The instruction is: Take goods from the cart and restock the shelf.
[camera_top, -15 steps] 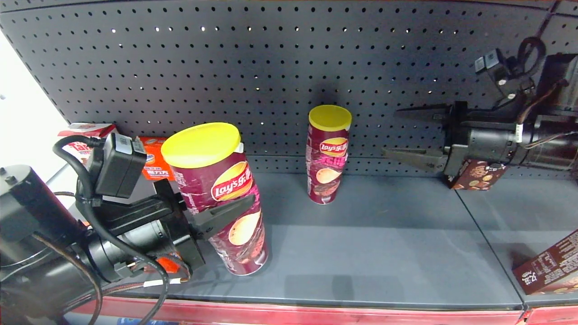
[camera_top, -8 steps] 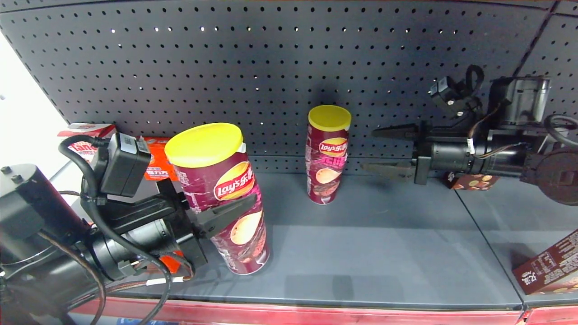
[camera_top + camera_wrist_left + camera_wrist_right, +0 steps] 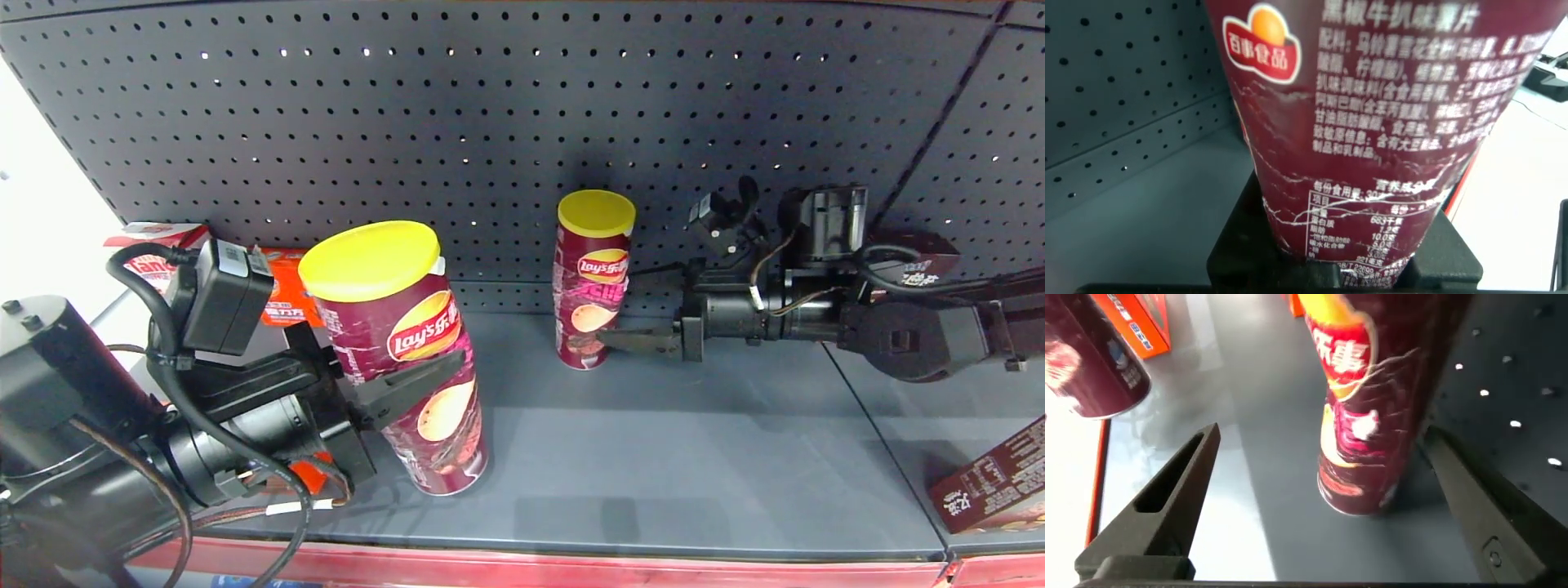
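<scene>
Two maroon chips cans with yellow lids are on the grey shelf (image 3: 694, 457). My left gripper (image 3: 408, 363) is shut on the near can (image 3: 392, 343) at the front left. That can leans slightly, with its base at the shelf surface, and its label side (image 3: 1372, 122) is close in the left wrist view. The far can (image 3: 593, 278) stands upright near the pegboard. My right gripper (image 3: 611, 309) is open, with one finger on each side of the far can's lower half. In the right wrist view the far can (image 3: 1372, 416) stands between the fingers (image 3: 1167, 498) without touching them.
An orange box (image 3: 279, 290) and a red-and-white box (image 3: 151, 245) stand behind my left arm. A brown biscuit box (image 3: 992, 482) lies at the right front, and another brown box (image 3: 927, 253) is behind my right arm. The pegboard (image 3: 490, 122) backs the shelf, whose front lip (image 3: 522, 567) is red.
My right arm has swung left and down from the shelf's right side, and its open fingers now flank the far can. My left gripper and its can have barely shifted.
</scene>
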{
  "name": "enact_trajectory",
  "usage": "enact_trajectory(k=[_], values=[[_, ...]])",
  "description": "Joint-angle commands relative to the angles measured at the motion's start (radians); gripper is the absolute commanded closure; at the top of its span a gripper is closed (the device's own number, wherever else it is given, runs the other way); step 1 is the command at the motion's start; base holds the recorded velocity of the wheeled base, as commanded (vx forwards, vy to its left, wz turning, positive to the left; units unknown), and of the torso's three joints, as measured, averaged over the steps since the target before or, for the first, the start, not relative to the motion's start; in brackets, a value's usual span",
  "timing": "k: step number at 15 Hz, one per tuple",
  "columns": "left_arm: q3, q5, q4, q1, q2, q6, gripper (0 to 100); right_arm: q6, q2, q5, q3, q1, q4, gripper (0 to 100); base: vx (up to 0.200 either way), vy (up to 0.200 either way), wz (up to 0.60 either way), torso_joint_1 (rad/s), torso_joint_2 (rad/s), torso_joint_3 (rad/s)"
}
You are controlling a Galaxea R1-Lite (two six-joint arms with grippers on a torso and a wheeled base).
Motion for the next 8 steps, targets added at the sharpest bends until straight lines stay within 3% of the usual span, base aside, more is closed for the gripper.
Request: enact_trajectory(k=[1, 8], values=[[0.001, 0.0, -0.001, 0.001, 0.001, 0.001, 100, -0.001, 0.033, 0.0, 0.001, 0.007, -0.005, 0, 0.0, 0.0, 0.0, 0.0, 0.0, 0.0], [0.001, 0.0, -0.001, 0.001, 0.001, -0.001, 100, -0.007, 0.025, -0.008, 0.041, 0.027, -0.007, 0, 0.0, 0.0, 0.0, 0.0, 0.0, 0.0]])
